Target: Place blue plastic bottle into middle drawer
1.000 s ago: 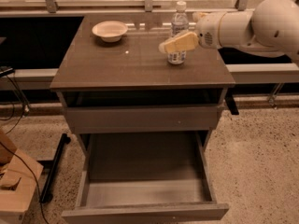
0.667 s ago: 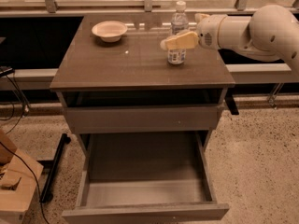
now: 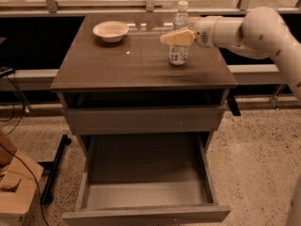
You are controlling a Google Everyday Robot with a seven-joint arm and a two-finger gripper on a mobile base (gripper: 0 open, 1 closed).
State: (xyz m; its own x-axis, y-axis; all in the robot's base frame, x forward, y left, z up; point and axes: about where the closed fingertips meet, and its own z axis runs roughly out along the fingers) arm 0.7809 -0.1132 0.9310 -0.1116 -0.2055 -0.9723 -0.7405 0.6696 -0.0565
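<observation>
The blue plastic bottle (image 3: 178,54), clear with a white cap and a pale label, stands upright on the back right of the cabinet top (image 3: 117,69). My gripper (image 3: 176,37) reaches in from the right on a white arm and sits at the bottle's mid-height, covering part of its label. The middle drawer (image 3: 146,192) is pulled out below, at the front of the cabinet, with a pale grey floor and nothing in it.
A shallow white bowl (image 3: 111,30) sits at the back left of the top. The upper drawer front (image 3: 141,120), with a tiny white speck, is closed. A cardboard box (image 3: 14,187) and cables lie on the floor at the left. A rail runs behind the cabinet.
My gripper has shifted slightly down and in toward the bottle. The bottle still stands in the same spot and the drawer is unchanged.
</observation>
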